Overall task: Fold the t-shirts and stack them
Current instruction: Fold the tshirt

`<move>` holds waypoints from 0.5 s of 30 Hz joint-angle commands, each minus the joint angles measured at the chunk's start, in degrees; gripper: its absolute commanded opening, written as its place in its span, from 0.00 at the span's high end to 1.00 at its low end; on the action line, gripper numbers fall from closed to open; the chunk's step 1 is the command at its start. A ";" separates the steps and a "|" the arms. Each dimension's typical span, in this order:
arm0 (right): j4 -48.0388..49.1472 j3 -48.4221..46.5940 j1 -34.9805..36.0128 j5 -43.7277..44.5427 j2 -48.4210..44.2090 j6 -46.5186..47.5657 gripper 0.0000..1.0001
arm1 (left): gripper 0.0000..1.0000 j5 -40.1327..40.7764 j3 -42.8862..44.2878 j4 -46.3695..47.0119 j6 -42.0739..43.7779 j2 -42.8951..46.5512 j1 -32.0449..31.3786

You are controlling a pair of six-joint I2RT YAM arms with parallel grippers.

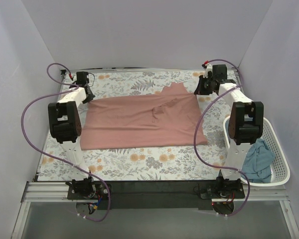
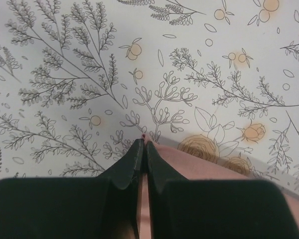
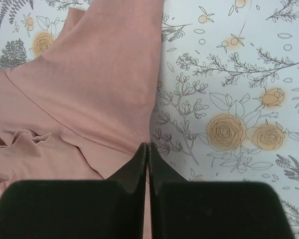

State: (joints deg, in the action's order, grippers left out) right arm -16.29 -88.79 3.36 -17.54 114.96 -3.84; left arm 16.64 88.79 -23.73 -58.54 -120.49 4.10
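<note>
Pink tee corner inside L tool

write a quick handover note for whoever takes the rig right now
Left gripper: shut, pinching the far left corner of the pink t-shirt.
Right gripper: shut on its far right edge.
Things: pink t-shirt lies spread on the floral cloth; teal t-shirt sits crumpled in the white basket.
Done: pink one laid out, nothing stacked.
Left: fold the pink one, then fetch, fold and stack the teal one.
</note>
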 commanded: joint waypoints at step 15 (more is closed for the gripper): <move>2.14 13.82 -2.74 2.16 -14.05 -1.17 0.99 | 1.00 -0.21 -12.15 1.84 -5.35 18.53 3.72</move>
State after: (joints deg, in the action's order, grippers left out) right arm -16.16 -76.23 1.48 -17.52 105.38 -5.17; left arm 14.72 78.35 -22.65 -62.89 -108.36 6.61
